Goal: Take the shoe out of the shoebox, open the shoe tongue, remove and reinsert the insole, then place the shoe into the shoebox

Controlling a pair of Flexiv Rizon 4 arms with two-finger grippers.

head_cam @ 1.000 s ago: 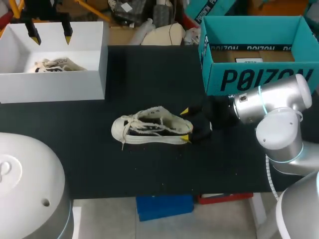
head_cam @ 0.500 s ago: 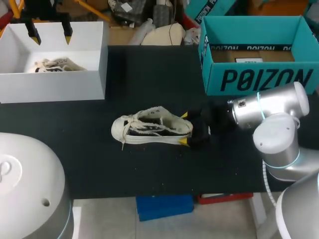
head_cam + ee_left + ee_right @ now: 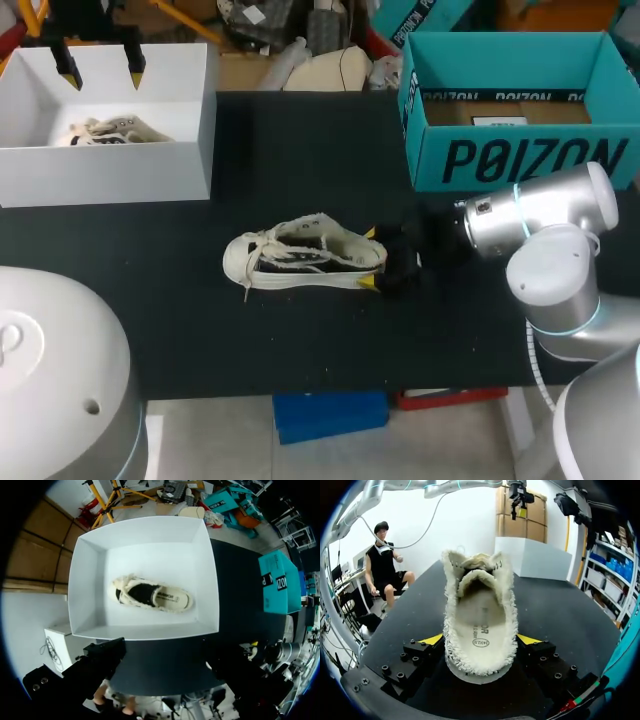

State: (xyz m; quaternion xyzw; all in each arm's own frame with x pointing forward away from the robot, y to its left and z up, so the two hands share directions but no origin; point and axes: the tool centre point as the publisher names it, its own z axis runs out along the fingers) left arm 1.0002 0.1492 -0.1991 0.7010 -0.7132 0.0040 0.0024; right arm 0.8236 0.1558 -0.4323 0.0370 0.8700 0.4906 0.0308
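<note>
Cream shoe [image 3: 305, 255] on black table [image 3: 300, 150], heel in grip of right pincer [image 3: 370, 257].

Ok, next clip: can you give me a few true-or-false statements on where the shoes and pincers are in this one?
1. A spare shoe lies inside the white box. True.
2. The left pincer hangs over the white box, open and empty. True.
3. The loose shoe sits in the teal box. False: it lies on the black table.
4. The right pincer is at the loose shoe's toe. False: it is at the heel.
</note>
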